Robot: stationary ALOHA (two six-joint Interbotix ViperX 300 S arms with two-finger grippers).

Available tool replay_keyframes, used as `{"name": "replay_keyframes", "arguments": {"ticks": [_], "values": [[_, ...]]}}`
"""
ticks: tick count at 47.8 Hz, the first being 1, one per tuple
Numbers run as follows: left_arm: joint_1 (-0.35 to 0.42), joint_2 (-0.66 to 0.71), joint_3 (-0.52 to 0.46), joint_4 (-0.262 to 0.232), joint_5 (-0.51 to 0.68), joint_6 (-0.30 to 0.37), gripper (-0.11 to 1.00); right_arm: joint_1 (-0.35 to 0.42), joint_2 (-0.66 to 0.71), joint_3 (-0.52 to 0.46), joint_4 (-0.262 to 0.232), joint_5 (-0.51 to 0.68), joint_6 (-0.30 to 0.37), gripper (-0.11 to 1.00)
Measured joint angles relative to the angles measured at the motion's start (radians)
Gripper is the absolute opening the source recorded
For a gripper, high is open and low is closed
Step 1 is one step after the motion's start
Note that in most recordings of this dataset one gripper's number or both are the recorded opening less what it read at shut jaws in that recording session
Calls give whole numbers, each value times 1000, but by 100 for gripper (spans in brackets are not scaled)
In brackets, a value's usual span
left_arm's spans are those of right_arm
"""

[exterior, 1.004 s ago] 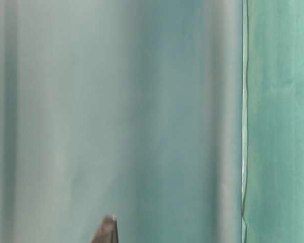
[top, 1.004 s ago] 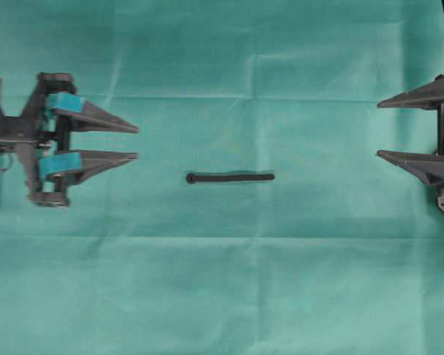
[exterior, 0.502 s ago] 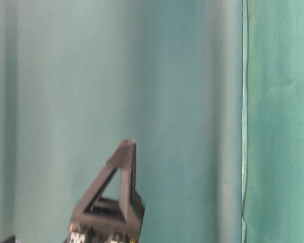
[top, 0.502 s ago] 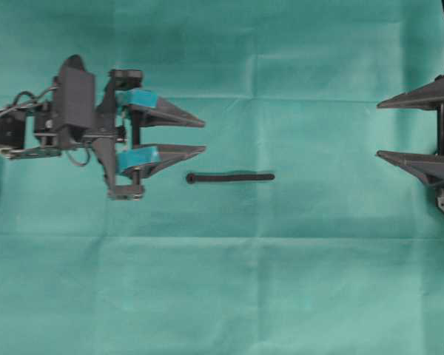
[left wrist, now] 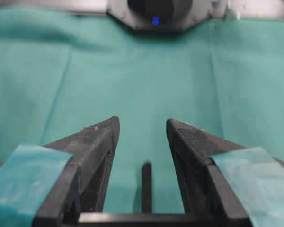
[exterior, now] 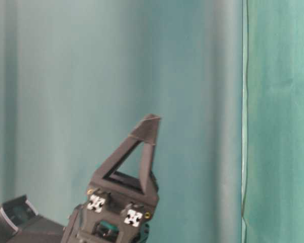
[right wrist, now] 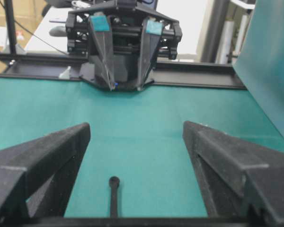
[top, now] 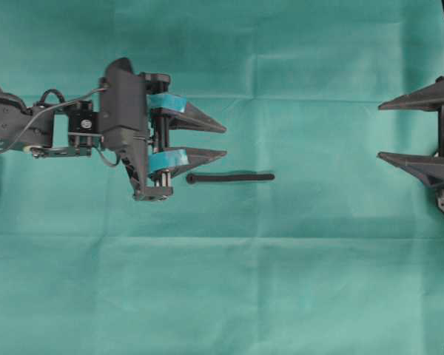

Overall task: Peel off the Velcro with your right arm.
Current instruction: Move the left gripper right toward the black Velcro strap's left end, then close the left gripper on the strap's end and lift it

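**My taped claw closes in on the strip; my peeling claw waits**

Over the last second my left gripper (top: 226,140), the one with teal tape on its fingers, has travelled from the left edge of the green cloth (top: 222,296) towards the middle. Seen from overhead, its lower fingertip now sits just above and beside the rounded end of the Velcro (top: 229,177), near it but, as far as I can tell, not touching. The jaws stand wide apart with nothing between them. My left wrist camera shows the Velcro (left wrist: 146,187) running up the gap between the two fingers, so I am lined up along its length.

The Velcro itself has not shifted: it lies flat on the cloth, stretched left to right at mid-table, rounded end towards my left arm.

My right gripper (top: 379,129) has not budged from the right edge, well apart from the strip, its plain black fingers spread wide and empty. (Its own camera sees the Velcro (right wrist: 114,196) lying between them, far off.)

I judge that the left claw is coming in to pin the strip down, so that the right can then do the peeling, which has not begun.
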Motion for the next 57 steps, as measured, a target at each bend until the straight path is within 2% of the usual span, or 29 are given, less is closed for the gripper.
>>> {"name": "replay_keyframes", "arguments": {"ticks": [16, 27, 57], "values": [[0, 54, -129, 0, 365, 0, 46, 2, -9, 9, 0, 0, 0, 54], [0, 117, -202, 0, 531, 0, 46, 0, -8, 9, 0, 0, 0, 54], [0, 342, -278, 0, 563, -2, 46, 0, -8, 17, 0, 0, 0, 54]]}}
